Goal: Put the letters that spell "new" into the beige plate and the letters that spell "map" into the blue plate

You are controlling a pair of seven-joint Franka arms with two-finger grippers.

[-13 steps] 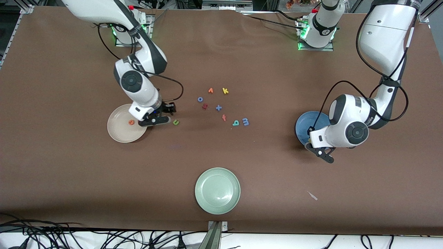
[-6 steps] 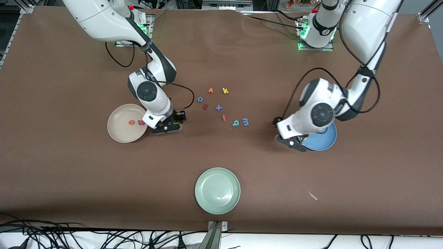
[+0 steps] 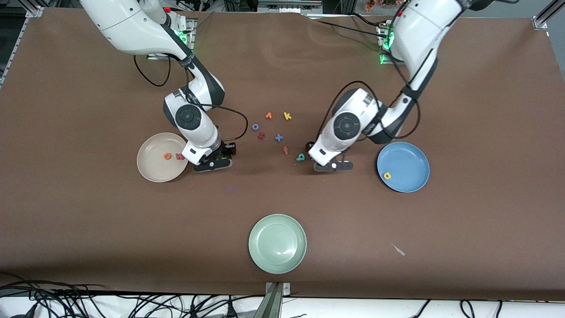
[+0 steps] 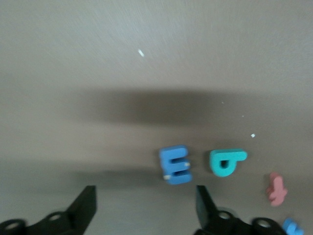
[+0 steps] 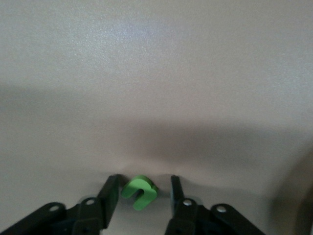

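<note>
While right tool [image 5: 139, 196] brackets green n [image 5: 139, 192] with narrow gap, grip not yet firm: n may squirt sideways or tilt. Beige plate [image 3: 150, 170], just beside, holds orange e [image 3: 167, 156], red-pink w [image 3: 179, 156]. Left tool [image 4: 146, 205] wide over blue m [image 4: 175, 165]; teal p [image 4: 226, 161] just beside, finger may nudge it. Yellow a [image 3: 387, 175] in blue plate [image 3: 410, 159].

Front view: looked down from high across the table [image 3: 88, 221], facing both bases.
Left wrist view: hung close over the blue m [image 4: 175, 165].
Right wrist view: sat close above the green n [image 5: 139, 191].
</note>
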